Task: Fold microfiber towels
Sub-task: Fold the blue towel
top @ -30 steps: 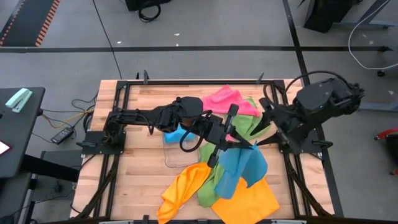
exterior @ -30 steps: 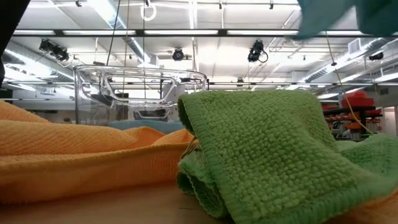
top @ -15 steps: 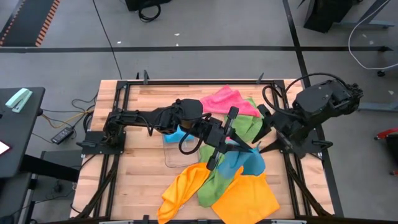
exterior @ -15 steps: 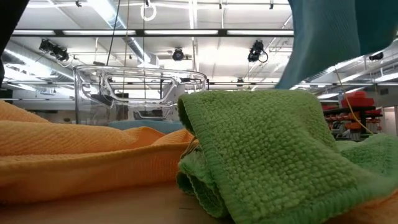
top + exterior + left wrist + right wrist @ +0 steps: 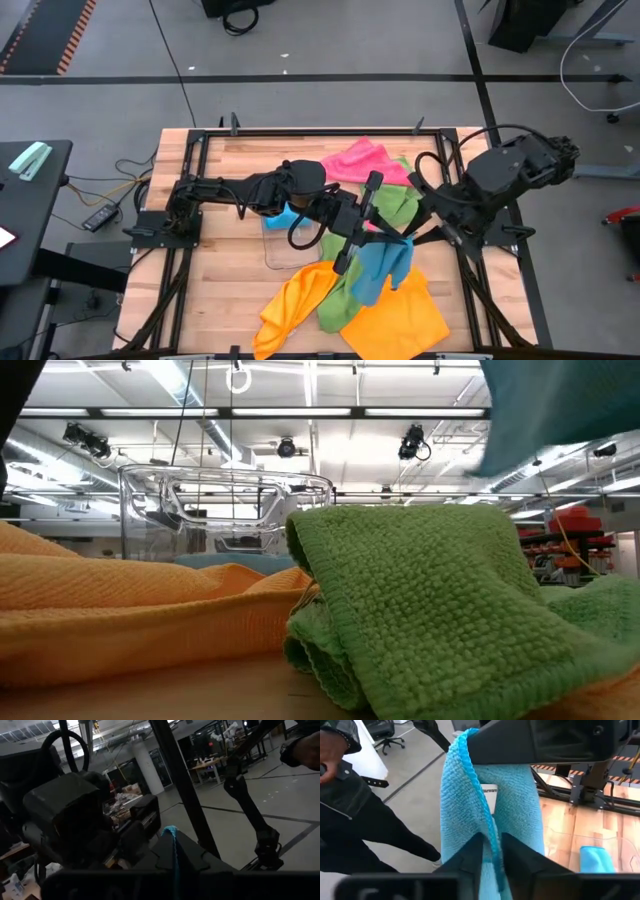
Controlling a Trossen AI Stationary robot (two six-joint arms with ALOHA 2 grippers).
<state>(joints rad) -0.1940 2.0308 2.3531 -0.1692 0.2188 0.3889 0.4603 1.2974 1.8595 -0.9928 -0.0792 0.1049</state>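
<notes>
A sky blue towel hangs in the air over the table's middle, and its lower part shows at the top of the low view. My left gripper reaches in from the left and is shut on the towel's top. My right gripper comes from the right, its fingers on either side of the towel's hanging hem. On the table lie a pink towel, a green towel, another green one and two orange ones. My left gripper pinches the towel's upper end between its two fingers, roughly level from the table's left. A strip of hem shows between the fingers. The towel hangs slack below them, clear of the table. My right gripper closes on the towel's side hem a little below the left gripper's hold, one finger on each face. It comes from the table's right, slanting down. I see one edge between the fingers.
A clear plastic tray stands left of centre, with a folded blue cloth at its far side. Black frame rails run along the table's sides. A person's hand and dark sleeve show beyond the table.
The hanging blue towel has drawn in from a wide spread toward the right to a narrow drape below my left gripper. In the low view its lower edge dropped and then rose again. Its top has stayed in my left gripper.
</notes>
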